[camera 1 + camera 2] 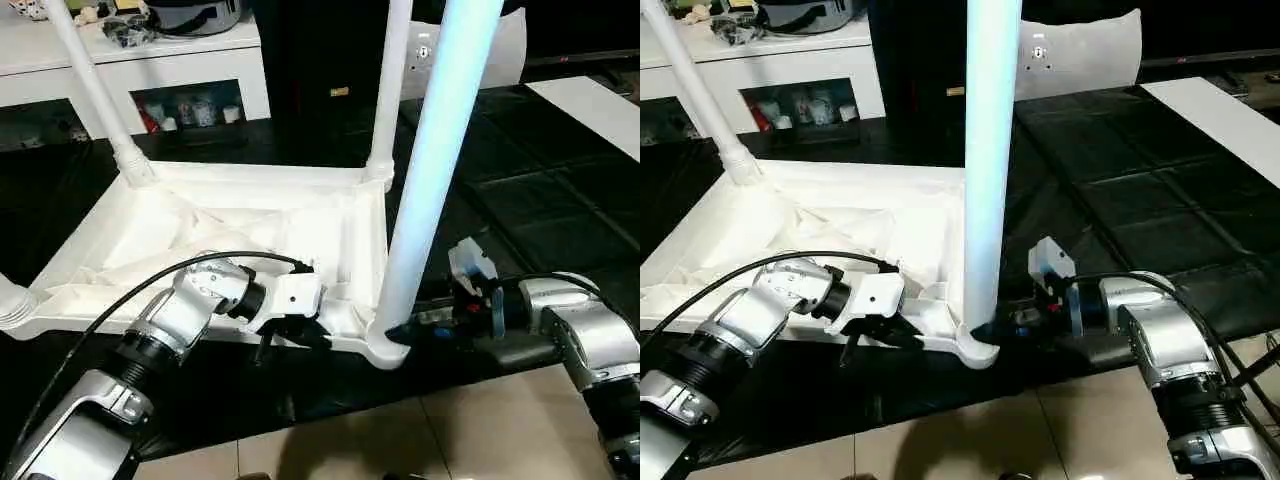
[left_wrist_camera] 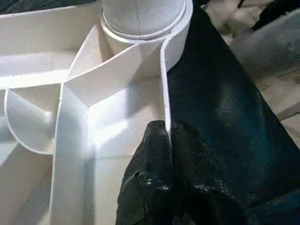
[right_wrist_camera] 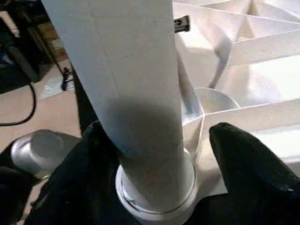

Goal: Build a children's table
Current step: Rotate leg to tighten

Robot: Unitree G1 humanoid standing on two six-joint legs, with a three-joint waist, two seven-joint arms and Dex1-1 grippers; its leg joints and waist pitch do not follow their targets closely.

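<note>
The all-white plastic children's table (image 1: 230, 225) lies upside down on a black mat (image 1: 1140, 200), its ribbed underside facing up and its long tapered round legs standing upward from the round corner sockets. The nearest leg (image 1: 435, 170) rises from the near corner socket (image 1: 385, 345) at the table's front edge, close to the robot. Two more legs stand at the far corners, one leaning at the far left (image 1: 90, 85) and one upright at the far right (image 1: 390, 85), and the ribbed base of a fourth (image 1: 12, 300) shows at the near left corner.

The left gripper (image 2: 169, 140) is closed tightly on the thin upright rim wall (image 2: 164, 84) of the table's near edge, one black finger (image 2: 152, 154) on either side of it, just beside the near corner socket. The right gripper (image 3: 159, 159) sits at the base of the nearest leg with its black fingers (image 3: 239, 154) spread apart, one on each side of the leg; the right wrist view does not settle whether they touch it.

Beyond the table stand a white cabinet (image 1: 130, 60) with cluttered shelves and a dark upright unit (image 1: 310, 80). Pale floor tiles (image 1: 330, 445) lie at the mat's near edge.
</note>
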